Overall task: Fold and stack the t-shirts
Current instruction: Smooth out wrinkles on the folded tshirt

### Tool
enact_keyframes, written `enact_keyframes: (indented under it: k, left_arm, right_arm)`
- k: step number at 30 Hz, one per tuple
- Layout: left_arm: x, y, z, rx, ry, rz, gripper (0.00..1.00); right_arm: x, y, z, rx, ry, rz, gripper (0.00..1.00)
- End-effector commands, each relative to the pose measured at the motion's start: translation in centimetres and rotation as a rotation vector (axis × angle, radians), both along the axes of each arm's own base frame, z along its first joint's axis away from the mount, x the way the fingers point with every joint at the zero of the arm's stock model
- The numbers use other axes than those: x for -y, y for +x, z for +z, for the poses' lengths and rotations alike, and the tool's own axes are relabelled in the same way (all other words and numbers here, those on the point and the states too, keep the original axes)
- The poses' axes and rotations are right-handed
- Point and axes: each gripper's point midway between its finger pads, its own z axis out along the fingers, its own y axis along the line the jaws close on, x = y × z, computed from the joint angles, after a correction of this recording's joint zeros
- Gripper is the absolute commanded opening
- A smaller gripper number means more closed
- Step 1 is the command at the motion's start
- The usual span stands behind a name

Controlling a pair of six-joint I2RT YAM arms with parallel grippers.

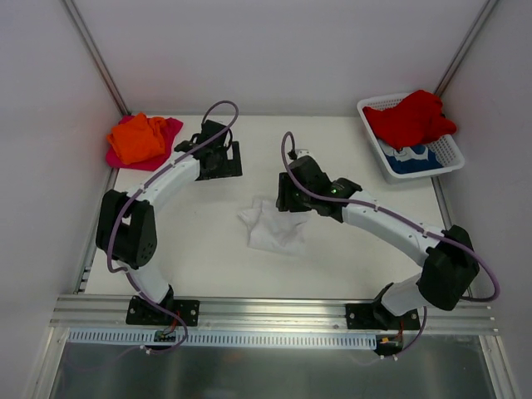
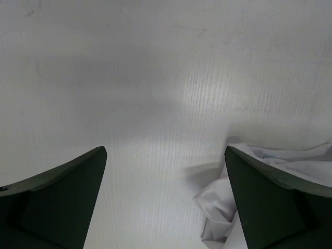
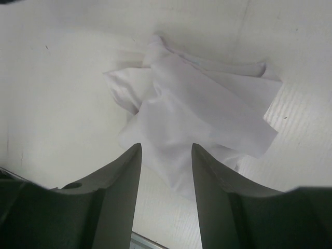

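A crumpled white t-shirt lies in the middle of the table. My right gripper hovers at its upper right edge, open. In the right wrist view the fingers straddle the near corner of the white shirt without pinching it, and the right gripper holds nothing. My left gripper stands wide open over bare table behind the shirt. In its wrist view the left gripper is empty, with a bit of the white shirt by the right finger.
An orange t-shirt lies on a magenta-pink one at the back left corner. A white mesh basket at the back right holds a red shirt over a blue-and-white one. Walls enclose three sides.
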Motion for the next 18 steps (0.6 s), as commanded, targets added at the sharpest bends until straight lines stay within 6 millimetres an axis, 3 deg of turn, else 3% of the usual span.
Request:
enact_keyframes:
  k: [1, 11, 18]
  left_arm:
    - [-0.1, -0.2, 1.4, 0.041, -0.047, 0.021, 0.99]
    - [0.4, -1.7, 0.2, 0.013, -0.08, -0.009, 0.99]
    - [0.4, -2.2, 0.4, 0.019, -0.087, -0.018, 0.99]
  right_arm:
    - [1.6, -0.2, 2.1, 0.05, -0.053, 0.014, 0.47]
    - [3.9, -0.6, -2.1, -0.007, -0.117, -0.003, 0.47]
    - [6.2, 0.2, -3.4, -0.02, -0.115, -0.055, 0.47]
